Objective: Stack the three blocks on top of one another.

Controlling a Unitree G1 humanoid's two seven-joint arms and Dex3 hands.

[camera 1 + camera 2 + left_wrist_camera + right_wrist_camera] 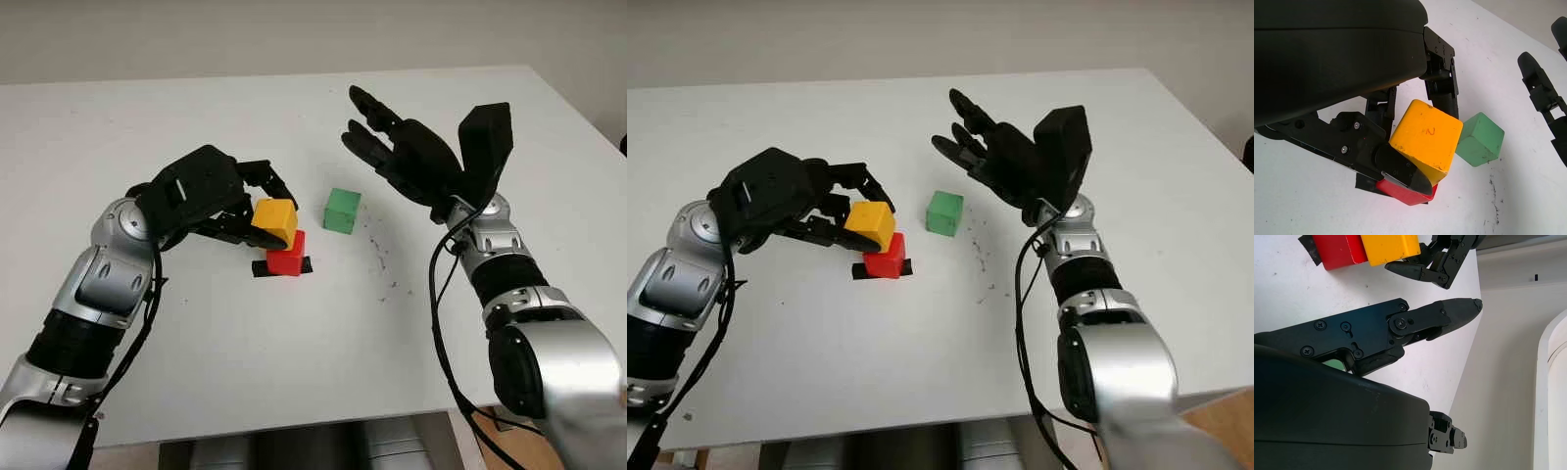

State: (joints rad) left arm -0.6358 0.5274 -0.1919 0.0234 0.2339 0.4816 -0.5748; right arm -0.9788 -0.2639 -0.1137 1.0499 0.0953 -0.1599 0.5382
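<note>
Left robot hand [257, 206] is clamped on the yellow block [275, 220], fingers on opposite faces. The block sits tilted, its lower edge on the red block [288, 255] but overhanging toward the hand; judged mid-placement, the hold kept so the block can be squared before letting go. The red block rests on a black marker strip [282, 266] on the counter [294, 333], which likely marks the stack spot.

Green block [342, 211] stands alone on the counter, just beside the pair on the right-arm side, not touching them. Right robot hand [392, 147] hovers above and beyond it, open, holding nothing; probably waiting so it does not crowd the stack.

Room: the counter is bare around the blocks, edges well away. The tight spot is between stack and green block: the left fingers wrap the yellow block on that side, so the right robot hand's approach looks safer from the far or outer side. Faint dark specks [377, 255] mark the counter near the green block.
</note>
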